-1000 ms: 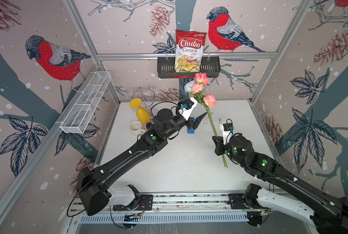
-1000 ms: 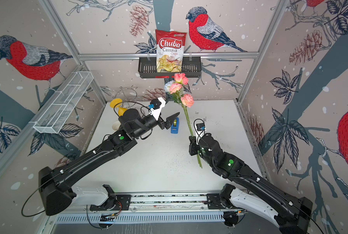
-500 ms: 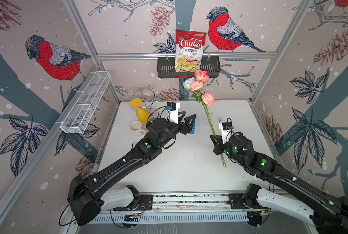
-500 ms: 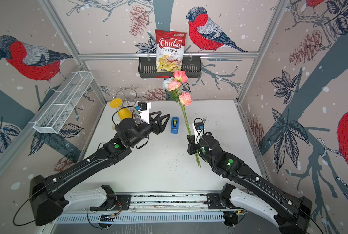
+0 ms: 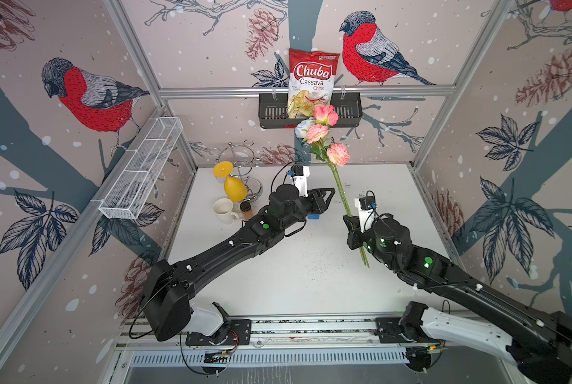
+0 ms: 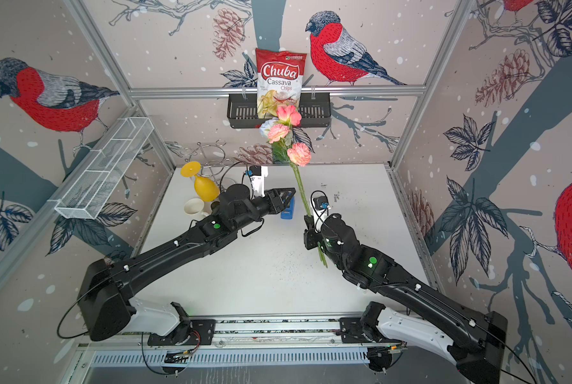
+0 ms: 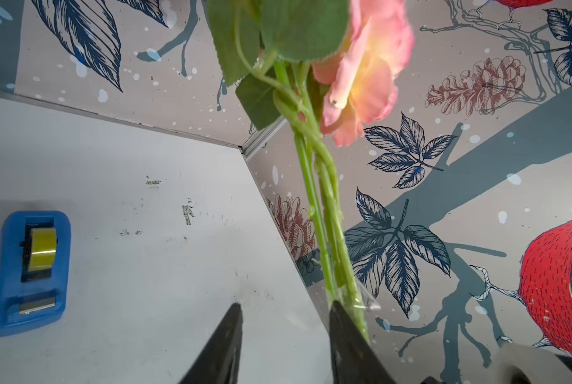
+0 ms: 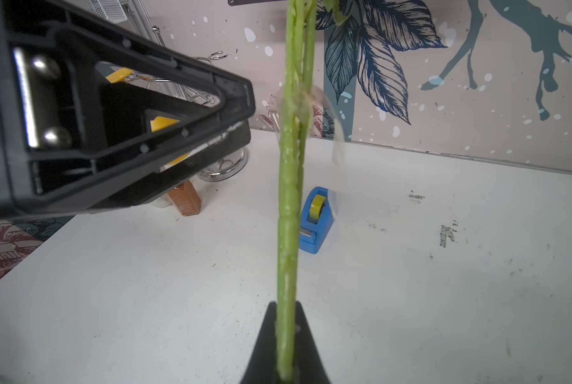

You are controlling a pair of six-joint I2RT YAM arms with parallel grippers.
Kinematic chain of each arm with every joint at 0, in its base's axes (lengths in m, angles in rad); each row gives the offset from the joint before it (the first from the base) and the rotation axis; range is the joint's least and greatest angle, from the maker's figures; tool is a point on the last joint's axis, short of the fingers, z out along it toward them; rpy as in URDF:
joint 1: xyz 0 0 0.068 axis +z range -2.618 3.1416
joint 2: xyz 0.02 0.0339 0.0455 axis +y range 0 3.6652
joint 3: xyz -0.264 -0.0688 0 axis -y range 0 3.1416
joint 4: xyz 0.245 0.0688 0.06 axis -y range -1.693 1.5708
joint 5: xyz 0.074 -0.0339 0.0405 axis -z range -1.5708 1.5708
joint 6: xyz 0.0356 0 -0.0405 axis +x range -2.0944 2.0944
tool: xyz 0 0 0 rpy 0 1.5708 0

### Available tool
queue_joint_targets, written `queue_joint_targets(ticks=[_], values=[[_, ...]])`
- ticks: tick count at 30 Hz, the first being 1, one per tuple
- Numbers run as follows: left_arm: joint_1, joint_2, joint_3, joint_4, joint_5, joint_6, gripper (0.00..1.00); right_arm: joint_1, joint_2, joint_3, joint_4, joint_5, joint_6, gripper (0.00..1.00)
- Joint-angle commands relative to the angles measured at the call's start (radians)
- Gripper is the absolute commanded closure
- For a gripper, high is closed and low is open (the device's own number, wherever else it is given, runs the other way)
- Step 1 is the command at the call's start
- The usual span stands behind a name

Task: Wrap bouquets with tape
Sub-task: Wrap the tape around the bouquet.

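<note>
My right gripper [image 8: 286, 306] is shut on the lower stems of the bouquet [image 5: 324, 133], which it holds upright above the table, blooms near the back wall. A crumpled piece of clear tape [image 8: 311, 99] clings to the stems [image 7: 321, 199] higher up. Beside the stems is my left gripper [image 7: 284, 307], level with that tape piece; its jaws are apart with nothing between them, and one fingertip [image 7: 336, 307] lies close to the stems. The tape sits in its blue dispenser [image 7: 28, 266] on the table behind the left gripper [image 5: 329, 196], partly hidden in both top views.
At the back left of the table stand a yellow glass [image 5: 233, 186], a white mug [image 5: 224, 210], a brown spice jar [image 5: 245, 210] and a chrome wire stand [image 5: 244, 156]. A black basket [image 5: 351, 113] with a chips bag hangs on the back wall. A wire shelf [image 5: 141, 169] is on the left wall.
My left gripper has turned at the wrist, moved down, and its jaws have narrowed. The right gripper still holds the bouquet, almost where it was.
</note>
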Motion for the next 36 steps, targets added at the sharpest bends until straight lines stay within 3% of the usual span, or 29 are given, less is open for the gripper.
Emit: queue_joint_targets(ticks=[1,24,36], values=[[-0.007,0.005,0.008,0.046,0.007,-0.064,0.58,0.006,0.017,0.014,0.062,0.048,-0.035,1.00],[-0.023,0.008,0.034,0.059,-0.044,-0.032,0.64,0.055,0.088,0.037,0.084,0.118,-0.075,1.00],[-0.022,0.043,0.052,0.018,-0.052,-0.002,0.67,0.115,0.115,0.045,0.097,0.217,-0.122,1.00]])
